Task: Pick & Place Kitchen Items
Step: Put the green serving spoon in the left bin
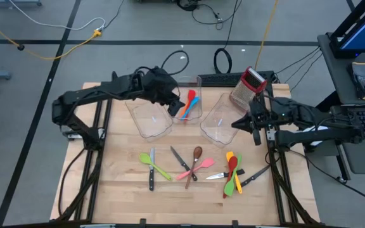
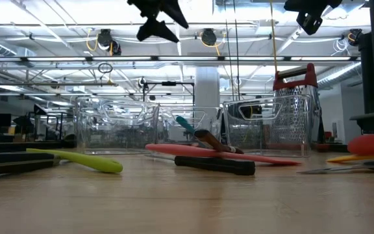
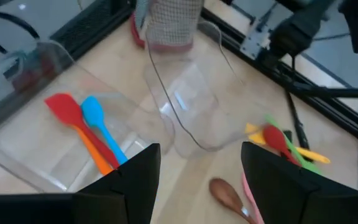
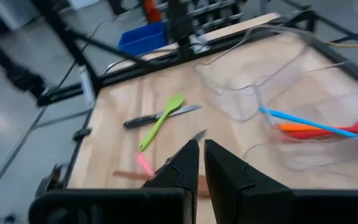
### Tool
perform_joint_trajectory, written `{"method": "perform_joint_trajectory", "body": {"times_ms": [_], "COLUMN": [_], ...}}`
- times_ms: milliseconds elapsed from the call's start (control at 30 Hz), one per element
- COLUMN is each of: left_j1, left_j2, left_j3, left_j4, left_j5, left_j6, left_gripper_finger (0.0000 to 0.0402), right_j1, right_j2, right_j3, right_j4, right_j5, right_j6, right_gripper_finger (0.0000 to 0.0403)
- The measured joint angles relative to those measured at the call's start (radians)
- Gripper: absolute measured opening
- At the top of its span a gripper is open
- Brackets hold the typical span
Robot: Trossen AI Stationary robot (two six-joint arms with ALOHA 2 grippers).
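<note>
- Wooden table (image 1: 125, 196) carries most of the kitchen items loose along its front half: a green spoon (image 1: 155, 166) crossing a black-handled knife (image 1: 151, 178) toward the front-left, a pink spatula (image 1: 194, 170), brown spoon (image 1: 196, 156) and second knife (image 1: 184, 163) fanned at the middle, and a red, orange and green cluster (image 1: 232, 174) with another knife toward the front-right.
- Their long axes mostly run diagonally, front to back; the brown spoon's bowl points to the far edge.
- Risk, I judge: these crossed handles overlap, so a grasp on one could drag or flip its neighbour.
- Farther back, the right gripper (image 1: 256, 130) hangs over the right clear bin (image 1: 220, 121), fingers closed and empty.
- The left gripper (image 1: 170, 101) hovers between the left bin (image 1: 151, 120) and the middle bin (image 1: 194, 81), fingers parted, holding nothing.
- In that middle bin lie red, orange and blue spatulas (image 1: 189, 103), heads toward the far edge, leaning on a wall; a nudged bin might slide or tip.
- The grater (image 1: 249, 87) stands beside the right bin by the far edge, within elbow reach of the right arm.
</note>
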Motion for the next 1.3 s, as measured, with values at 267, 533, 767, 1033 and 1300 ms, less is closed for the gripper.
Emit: {"method": "perform_joint_trajectory", "body": {"times_ms": [267, 533, 767, 1033, 1300], "left_j1": [-0.068, -0.127, -0.159, -0.235, -0.335], "left_j2": [-0.016, -0.038, -0.136, -0.285, -0.432], "left_j3": [-0.001, -0.116, -0.331, -0.546, -0.704], "left_j4": [-0.066, 0.092, 0.387, 0.501, 0.589], "left_j5": [0.001, 0.096, 0.104, -0.011, -0.087], "left_j6": [-0.007, 0.035, 0.007, -0.065, -0.106], "left_gripper_finger": [0.023, 0.023, 0.023, 0.023, 0.023], "right_j1": [0.04, 0.196, 0.313, 0.397, 0.46], "right_j2": [0.045, 0.096, 0.157, 0.262, 0.383], "right_j3": [0.0, 0.0, 0.0, 0.0, 0.001], "right_j4": [0.0, -0.015, -0.069, -0.076, -0.062], "right_j5": [-0.131, -0.125, -0.048, -0.013, 0.035], "right_j6": [-0.029, -0.101, -0.104, -0.128, -0.166], "right_gripper_finger": [0.002, 0.0002, 0.0001, 0.0002, 0.0004]}}
